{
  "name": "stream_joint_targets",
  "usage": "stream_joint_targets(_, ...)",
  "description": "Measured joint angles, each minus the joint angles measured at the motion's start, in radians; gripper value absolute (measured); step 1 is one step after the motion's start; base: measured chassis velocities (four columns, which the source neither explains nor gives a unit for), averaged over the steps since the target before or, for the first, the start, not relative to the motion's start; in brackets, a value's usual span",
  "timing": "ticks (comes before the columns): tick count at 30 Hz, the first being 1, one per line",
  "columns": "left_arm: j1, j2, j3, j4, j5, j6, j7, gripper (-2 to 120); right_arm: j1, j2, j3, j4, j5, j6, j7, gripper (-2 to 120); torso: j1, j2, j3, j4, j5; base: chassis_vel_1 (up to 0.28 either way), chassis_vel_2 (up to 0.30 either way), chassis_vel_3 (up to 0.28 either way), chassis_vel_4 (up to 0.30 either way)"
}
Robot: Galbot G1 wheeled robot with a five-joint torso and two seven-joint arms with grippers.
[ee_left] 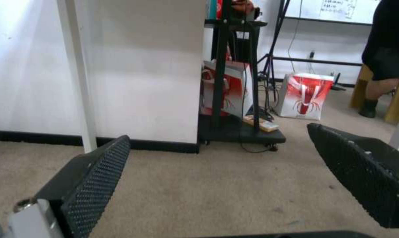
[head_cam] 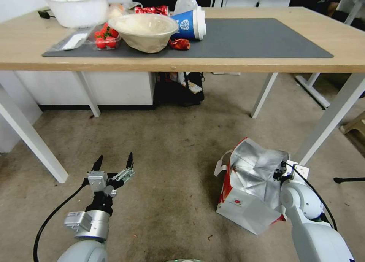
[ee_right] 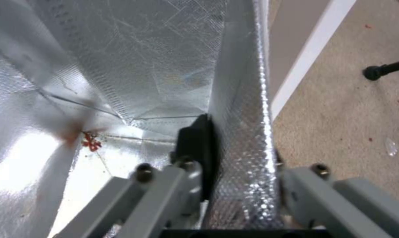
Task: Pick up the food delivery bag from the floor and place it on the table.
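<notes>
My right gripper (ee_right: 235, 185) is clamped on the food delivery bag (head_cam: 249, 186), one finger inside the foil lining and one outside the wall. The bag sits on the floor (head_cam: 171, 159), directly under that wrist. It looks light, thin and crushable, so I judge the rim likely to buckle or tear. My left gripper (head_cam: 114, 165) hangs wide open, well apart.
</notes>
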Motion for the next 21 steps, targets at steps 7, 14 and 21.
stream_joint_targets(7, 0.000, 0.000, 0.000, 0.002, 0.001, 0.000, 0.000, 100, -0.045, -0.023, 0.006, 0.076, 0.022, 0.017, -0.058, 0, 0.000, 0.000, 0.000, 0.0000, 0.0000, 0.000, 0.000, 0.000, 0.000)
stream_joint_targets(14, -0.002, -0.004, 0.004, 0.003, 0.005, -0.001, 0.000, 100, -0.118, -0.079, 0.013, 0.249, 0.098, -0.001, -0.165, 0, 0.000, 0.000, 0.000, -0.0001, 0.0000, 0.000, 0.000, 0.000, 0.000)
stream_joint_targets(21, -0.002, -0.009, 0.006, 0.003, 0.008, -0.003, 0.001, 100, -0.147, -0.174, 0.006, 0.378, 0.212, -0.024, -0.240, 0, 0.000, 0.000, 0.000, 0.0000, 0.0000, 0.000, 0.000, 0.000, 0.000)
